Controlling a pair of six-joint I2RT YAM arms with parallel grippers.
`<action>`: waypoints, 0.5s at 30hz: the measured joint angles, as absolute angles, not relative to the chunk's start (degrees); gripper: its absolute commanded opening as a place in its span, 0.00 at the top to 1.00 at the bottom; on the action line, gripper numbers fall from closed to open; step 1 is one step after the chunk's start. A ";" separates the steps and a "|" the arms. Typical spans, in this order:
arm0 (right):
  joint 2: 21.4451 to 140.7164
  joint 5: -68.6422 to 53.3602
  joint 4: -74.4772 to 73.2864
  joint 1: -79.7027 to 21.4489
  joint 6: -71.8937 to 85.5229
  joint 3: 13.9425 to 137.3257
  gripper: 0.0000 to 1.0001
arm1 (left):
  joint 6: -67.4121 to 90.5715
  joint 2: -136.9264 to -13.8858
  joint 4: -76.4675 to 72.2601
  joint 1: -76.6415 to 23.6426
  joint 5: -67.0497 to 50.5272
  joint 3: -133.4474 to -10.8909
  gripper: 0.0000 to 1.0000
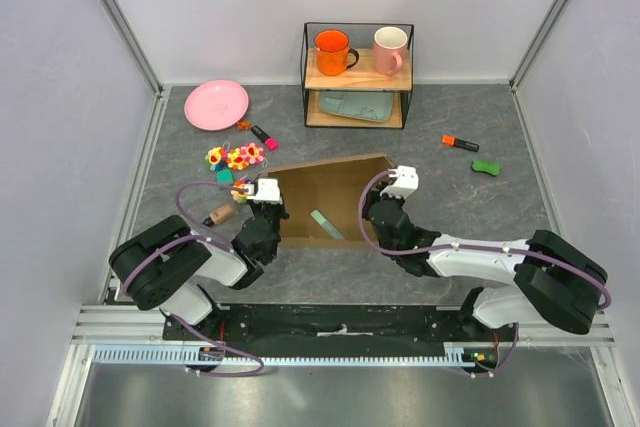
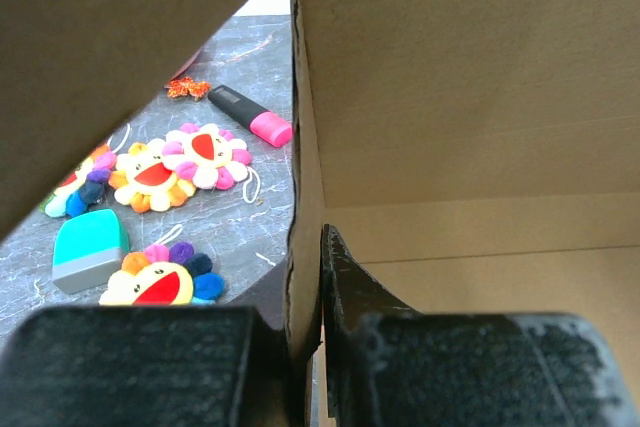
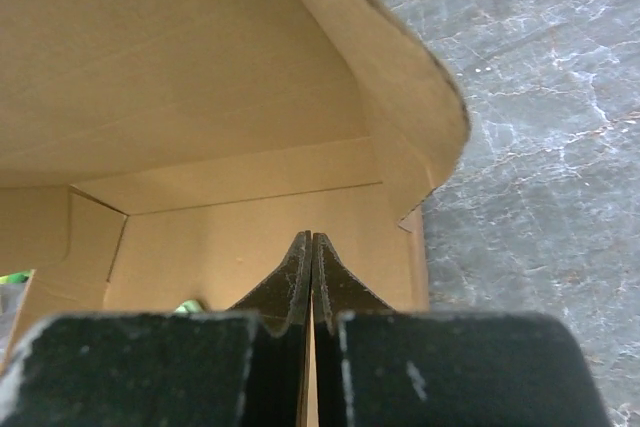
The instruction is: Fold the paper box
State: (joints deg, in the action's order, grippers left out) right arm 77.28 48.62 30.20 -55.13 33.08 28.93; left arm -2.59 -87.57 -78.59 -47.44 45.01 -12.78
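Observation:
The paper box (image 1: 325, 190) is brown cardboard, standing open-topped in the middle of the table. My left gripper (image 1: 270, 212) is at its left wall. In the left wrist view that wall's edge (image 2: 303, 147) runs down between the fingers, and the left gripper (image 2: 308, 252) is shut on it. My right gripper (image 1: 377, 212) is at the right side of the box. In the right wrist view the right gripper (image 3: 312, 242) is shut over the box floor (image 3: 250, 237), its tips touching with nothing visibly between them. The curved right wall (image 3: 400, 77) rises beside it. A pale green item (image 1: 327, 224) lies inside the box.
Flower plush toys (image 1: 235, 157), a pink-and-black highlighter (image 1: 264, 136) and a teal block (image 2: 90, 250) lie left of the box. A pink plate (image 1: 216, 104) sits at the back left. A wire shelf (image 1: 358, 72) holds two mugs. An orange marker (image 1: 460, 143) and a green piece (image 1: 487, 168) lie to the right.

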 measured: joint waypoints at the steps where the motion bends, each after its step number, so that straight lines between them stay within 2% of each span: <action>1: 76.97 48.07 29.36 -54.94 33.71 29.30 0.93 | -2.59 -87.57 -78.59 -47.44 45.01 -12.78 0.91; 2: 76.49 47.33 28.05 -54.61 34.44 29.76 0.82 | -2.59 -87.57 -78.59 -47.44 45.08 -12.78 0.91; 4: 75.46 46.65 25.56 -53.78 35.31 30.59 0.65 | -2.59 -87.57 -78.59 -47.44 45.23 -12.78 0.91; 5: 74.96 46.52 24.67 -53.49 35.48 30.74 0.50 | -2.59 -87.57 -78.59 -47.44 45.34 -12.78 0.91; 8: 72.69 46.24 21.91 -52.71 34.04 30.79 0.34 | -2.59 -87.57 -78.59 -47.46 45.60 -12.78 0.91; 11: 69.67 46.28 21.15 -52.51 31.59 29.98 0.26 | -2.59 -87.57 -78.59 -47.62 46.33 -12.78 0.91; 15: 64.18 46.59 23.09 -52.23 27.27 25.04 0.28 | -2.59 -87.57 -78.59 -47.72 46.57 -12.80 0.91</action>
